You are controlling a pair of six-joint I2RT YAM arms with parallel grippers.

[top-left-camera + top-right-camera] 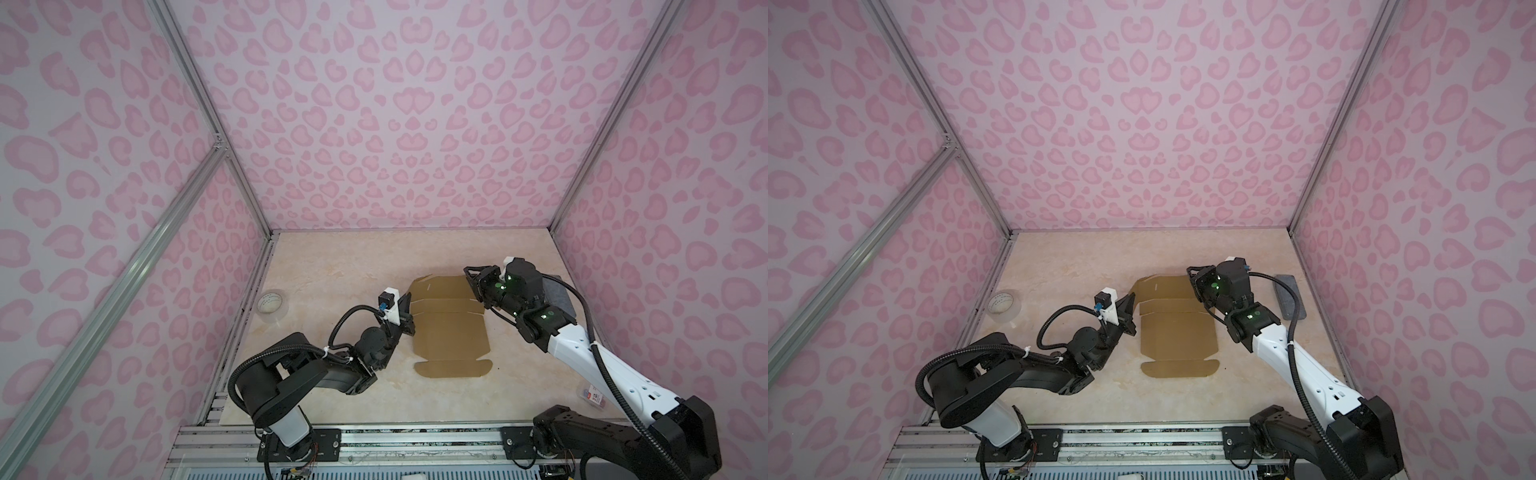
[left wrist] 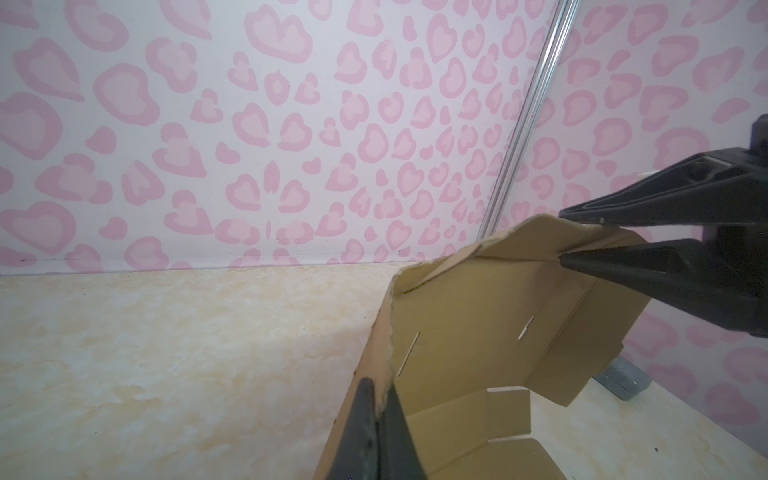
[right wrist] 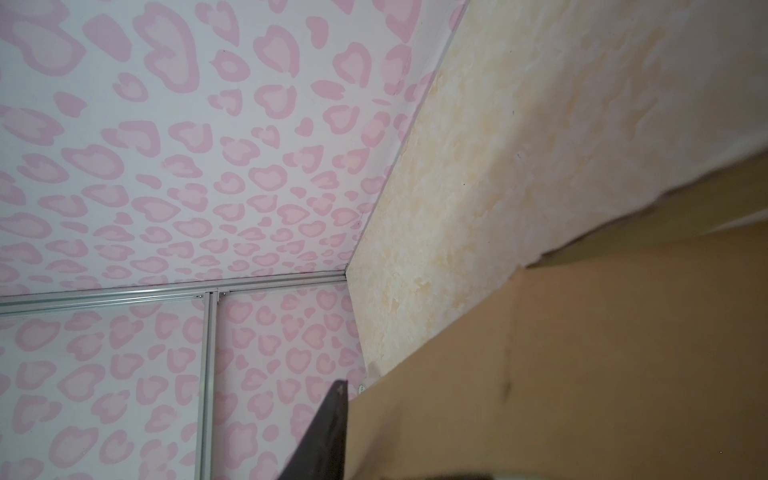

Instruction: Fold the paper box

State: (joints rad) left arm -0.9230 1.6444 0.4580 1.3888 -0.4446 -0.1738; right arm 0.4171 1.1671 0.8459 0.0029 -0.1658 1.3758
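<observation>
**Now both hands flank the lifted end of the box**

Held up by its far part, the paper box (image 1: 449, 328) slopes down toward the robot to the right of the tape roll (image 1: 272, 307) in both top views. Its long axis runs from the robot's side toward the back wall. More than the end panel farthest from the robot is tilted up off the surface, and the left wrist view shows its slots and side flaps rising at an angle.

The left hand (image 2: 380, 399) is clamped shut on the raised panel's edge that faces the tape roll. The right hand (image 2: 563, 239) sits at the opposite corner, on the side turned away from the tape roll, with one jaw on each side of a bent flap. Whether it is pinching that flap yet I cannot tell: the tips seem to touch cardboard, but the right wrist view is filled with brown board at its lower right.

So the panel lies between the two hands, and neither is clearly the nearer. The crease it would hinge on runs across the long axis, roughly from one hand to the other. My reading is that the coming move depends on the right hand closing on the box before the left lets go, since the right will then carry on with that end alone. A grey block (image 1: 1289, 301) lies beyond the right hand, farther still from the tape roll and apart from the box.
</observation>
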